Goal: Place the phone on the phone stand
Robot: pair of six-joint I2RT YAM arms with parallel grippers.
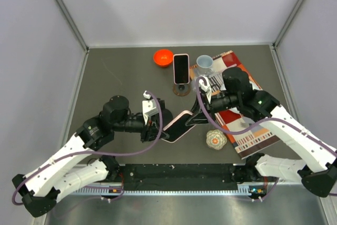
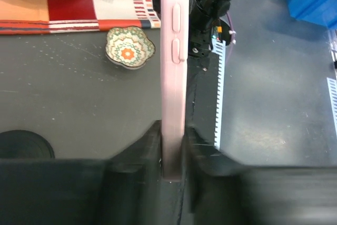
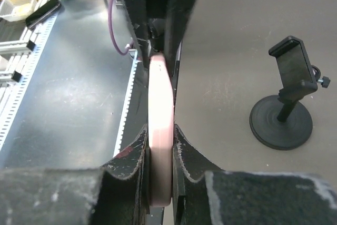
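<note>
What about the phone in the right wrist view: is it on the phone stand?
No, the pink phone is clamped in the right claw, apart from the black phone stand on the table.

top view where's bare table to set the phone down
Bare: far-left table, from its left edge to the orange bowl. Crowded: right side, with phone stand, cup, striped mat, patterned dish.

The flat pink phone with a dark screen (image 1: 178, 126) is up off the table, tilted, pinched at both ends. The black phone stand with a round foot (image 1: 181, 89) stands upright farther back, apart.
</note>
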